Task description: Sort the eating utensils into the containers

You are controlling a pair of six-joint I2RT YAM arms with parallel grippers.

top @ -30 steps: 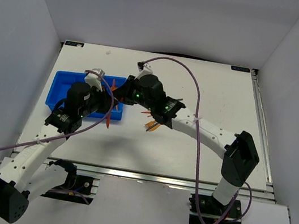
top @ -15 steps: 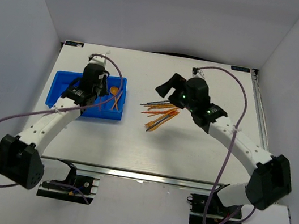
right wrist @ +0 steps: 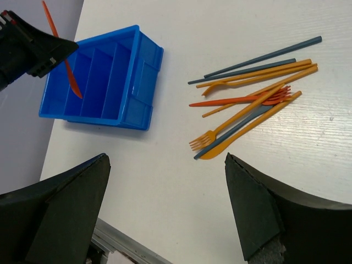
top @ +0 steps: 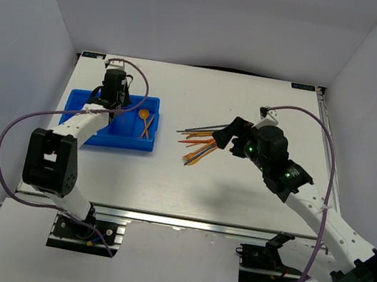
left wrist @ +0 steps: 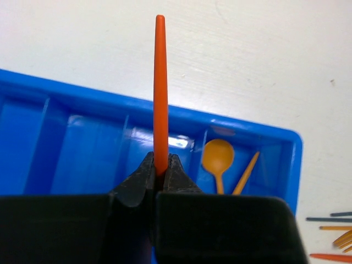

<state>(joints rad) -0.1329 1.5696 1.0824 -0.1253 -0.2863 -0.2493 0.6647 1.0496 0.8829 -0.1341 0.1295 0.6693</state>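
The blue tray (top: 82,105) sits at the table's left. My left gripper (left wrist: 160,168) hovers over it, shut on an orange-red stick (left wrist: 160,82) that points away from the jaws. The right wrist view shows that stick (right wrist: 65,65) slanting down over the tray (right wrist: 137,104). An orange spoon (left wrist: 218,157) and an orange stick (left wrist: 246,173) lie in the tray's right-hand compartment. The loose utensils (top: 199,143) form a pile of orange, red and grey-blue pieces (right wrist: 253,104) mid-table. My right gripper (top: 227,134) hangs just right of the pile, open and holding nothing (right wrist: 165,165).
White walls close in the table on the left, back and right. A metal rail (right wrist: 115,242) runs along the near edge. Purple cables (top: 20,127) loop off both arms. Bare table (top: 167,181) separates the tray from the pile.
My right gripper opened over the tray and drew back right to the pile; an orange spoon now lies in the tray. The left arm swung to the tray's back left, still holding its stick.
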